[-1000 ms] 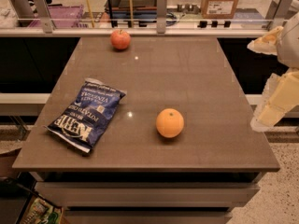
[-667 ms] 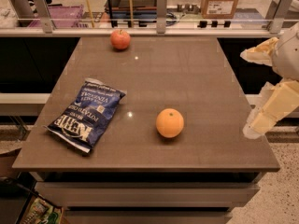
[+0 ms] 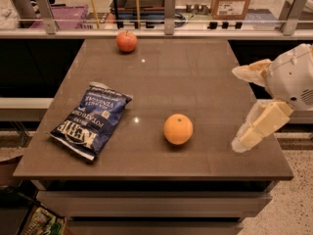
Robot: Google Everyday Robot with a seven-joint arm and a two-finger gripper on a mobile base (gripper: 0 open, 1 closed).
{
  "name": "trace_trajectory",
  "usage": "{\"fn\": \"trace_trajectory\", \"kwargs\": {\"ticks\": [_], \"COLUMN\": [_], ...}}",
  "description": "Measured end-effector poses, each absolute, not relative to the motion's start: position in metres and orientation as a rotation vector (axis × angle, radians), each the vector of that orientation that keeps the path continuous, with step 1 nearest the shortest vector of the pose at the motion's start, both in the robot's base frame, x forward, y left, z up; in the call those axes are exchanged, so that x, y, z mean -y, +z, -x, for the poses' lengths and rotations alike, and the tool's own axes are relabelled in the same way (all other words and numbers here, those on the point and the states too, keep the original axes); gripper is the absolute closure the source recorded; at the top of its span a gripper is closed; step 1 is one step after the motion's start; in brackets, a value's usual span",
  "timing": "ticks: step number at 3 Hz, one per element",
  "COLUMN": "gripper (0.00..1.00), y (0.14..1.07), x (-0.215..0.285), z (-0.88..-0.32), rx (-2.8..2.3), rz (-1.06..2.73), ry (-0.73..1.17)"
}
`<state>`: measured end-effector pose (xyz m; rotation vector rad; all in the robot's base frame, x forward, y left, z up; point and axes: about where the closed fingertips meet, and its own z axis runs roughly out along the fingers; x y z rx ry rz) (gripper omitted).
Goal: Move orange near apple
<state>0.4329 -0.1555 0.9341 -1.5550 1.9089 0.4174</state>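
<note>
Brown and faintly glossy, the table top [image 3: 205, 77] is filling most of the view, with pale drawer fronts [image 3: 151, 202] showing under its near edge. Nearest on the left, a dark blue chip bag [image 3: 92, 120] is lying flat, its long axis running from the near-left corner toward the far right; its white lettering is facing away from the camera, so it reads upside down, and it appears to be saying "KETTLE" at the near end, then "POTATO CHIPS" and "VINEGAR" further up. Right of the bag and well apart from it, the orange [image 3: 178, 129] is sitting on the near half of the table, slightly right of centre; being round, it is showing no long axis, and I cannot tell which way its stem dimple is facing. Over the right edge, level with the orange, the gripper [image 3: 238, 108] is hovering above the table with its two cream fingers [image 3: 261, 126] spread wide apart, holding nothing and pointing left toward the fruit. Far across the surface, near the back edge and left of centre, the apple [image 3: 126, 41] is standing upright with its stem pointing up, well apart from the orange. Behind the table a metal rail [image 3: 168, 13] is crossing the scene, and a cardboard box [image 3: 230, 1] bearing a white label too small to read is standing beyond it.
</note>
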Motion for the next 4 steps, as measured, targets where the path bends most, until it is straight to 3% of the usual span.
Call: {"fn": "trace_trajectory", "kwargs": {"ticks": [4], "gripper": [0.0], "y": [0.879], "x": [0.106], "z": [-0.447], "rx": [-1.672], "rz": [1.478], "ry": [0.65]}}
